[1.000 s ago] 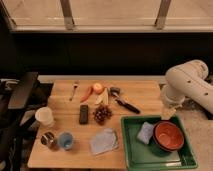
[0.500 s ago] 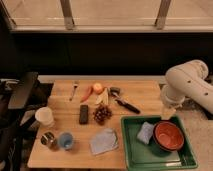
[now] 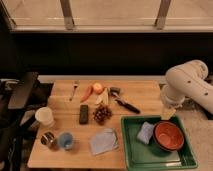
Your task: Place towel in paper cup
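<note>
A grey-blue towel (image 3: 104, 141) lies crumpled on the wooden table (image 3: 135, 92) near the front edge, left of the green tray. A white paper cup (image 3: 45, 116) stands upright at the table's left side, well left of the towel. My white arm reaches in from the right, and its gripper (image 3: 168, 113) hangs over the table's right edge just behind the tray, far from both towel and cup. Nothing shows in it.
A green tray (image 3: 131, 150) at front right holds a red bowl (image 3: 168, 135) and a pale blue sponge (image 3: 145, 132). A metal can (image 3: 48, 139) and a blue cup (image 3: 65, 141) stand left of the towel. A remote (image 3: 84, 113), grapes (image 3: 102, 113), a carrot (image 3: 86, 93), an orange (image 3: 98, 88), a fork (image 3: 74, 90) and a black-handled tool (image 3: 126, 104) lie mid-table.
</note>
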You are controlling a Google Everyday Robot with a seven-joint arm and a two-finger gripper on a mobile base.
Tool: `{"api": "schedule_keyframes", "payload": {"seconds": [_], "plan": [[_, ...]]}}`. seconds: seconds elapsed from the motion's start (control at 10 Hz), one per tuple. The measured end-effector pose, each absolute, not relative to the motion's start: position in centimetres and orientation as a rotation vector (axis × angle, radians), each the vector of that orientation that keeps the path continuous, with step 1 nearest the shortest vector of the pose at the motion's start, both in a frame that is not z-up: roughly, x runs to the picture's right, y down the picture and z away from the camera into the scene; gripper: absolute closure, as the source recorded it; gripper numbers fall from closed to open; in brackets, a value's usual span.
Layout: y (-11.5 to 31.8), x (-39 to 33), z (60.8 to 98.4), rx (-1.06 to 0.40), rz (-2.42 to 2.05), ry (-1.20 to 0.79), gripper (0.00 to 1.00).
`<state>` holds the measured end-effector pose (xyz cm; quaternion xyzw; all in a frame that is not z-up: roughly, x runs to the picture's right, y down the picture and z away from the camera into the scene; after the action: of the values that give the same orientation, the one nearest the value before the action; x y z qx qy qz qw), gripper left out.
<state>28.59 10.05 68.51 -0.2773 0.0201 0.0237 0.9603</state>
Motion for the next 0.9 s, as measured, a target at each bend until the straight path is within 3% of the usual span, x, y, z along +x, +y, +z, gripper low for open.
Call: {"api": "schedule_keyframes", "payload": {"seconds": [0.9], "plan": [[8.2,25.3,67.1,-0.502,-0.063,0.004,0.35]]}}
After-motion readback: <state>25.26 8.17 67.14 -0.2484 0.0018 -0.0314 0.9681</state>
